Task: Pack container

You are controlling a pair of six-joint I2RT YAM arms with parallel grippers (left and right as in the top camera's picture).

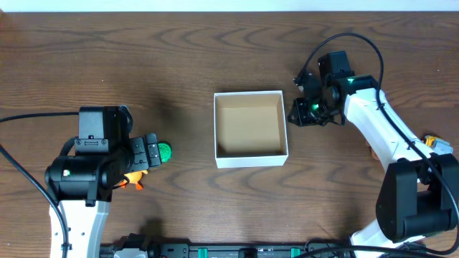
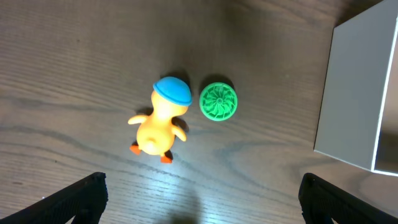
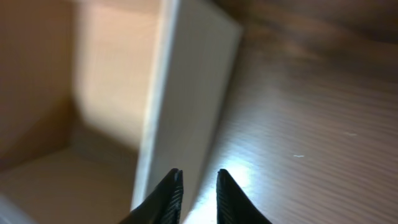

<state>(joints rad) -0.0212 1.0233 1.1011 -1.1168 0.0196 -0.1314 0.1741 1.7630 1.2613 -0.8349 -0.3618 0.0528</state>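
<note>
The container (image 1: 251, 159) is a square white-walled box with a tan inside, empty, at the table's middle. Its white wall shows in the left wrist view (image 2: 354, 93) and the right wrist view (image 3: 186, 93). A yellow duck toy (image 2: 158, 127) with a blue cap and a green ribbed disc (image 2: 218, 101) lie side by side on the table, left of the box. My left gripper (image 2: 202, 199) is wide open and empty above them; in the overhead view it (image 1: 149, 153) partly covers the duck (image 1: 133, 179), next to the disc (image 1: 164, 151). My right gripper (image 1: 300, 113) sits just outside the box's right wall, its jaws (image 3: 199, 180) narrowly open and empty.
A small yellow-orange object (image 1: 432, 142) lies at the right edge beside the right arm. A black cable (image 1: 29, 118) runs in from the left edge. A dark rail (image 1: 215, 251) lines the front edge.
</note>
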